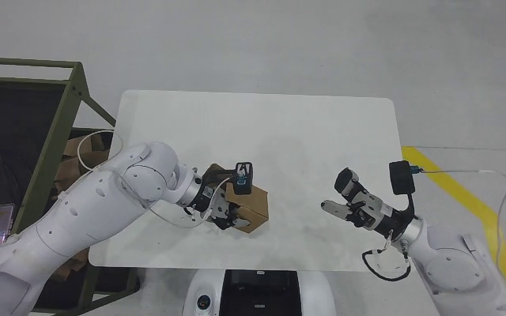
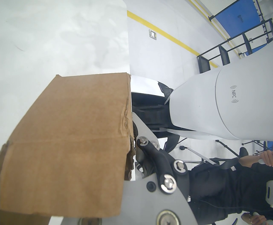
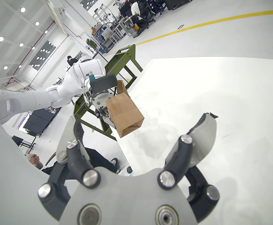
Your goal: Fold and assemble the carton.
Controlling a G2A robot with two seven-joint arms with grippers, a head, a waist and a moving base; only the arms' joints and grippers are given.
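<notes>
Left gripper clamps the carton; looks mid-assembly. Right gripper is spread wide, well apart from the carton. It probably needs to close in on a flap.

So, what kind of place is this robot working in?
Probably a large indoor robotics lab or workshop hall: a yellow line marks the pale floor, desks with office chairs stand at the far side, and ceiling lights hang high overhead.

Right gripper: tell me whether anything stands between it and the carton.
Nothing visible does. The open right gripper faces the carton, which the left gripper holds, with just white table between them.
</notes>
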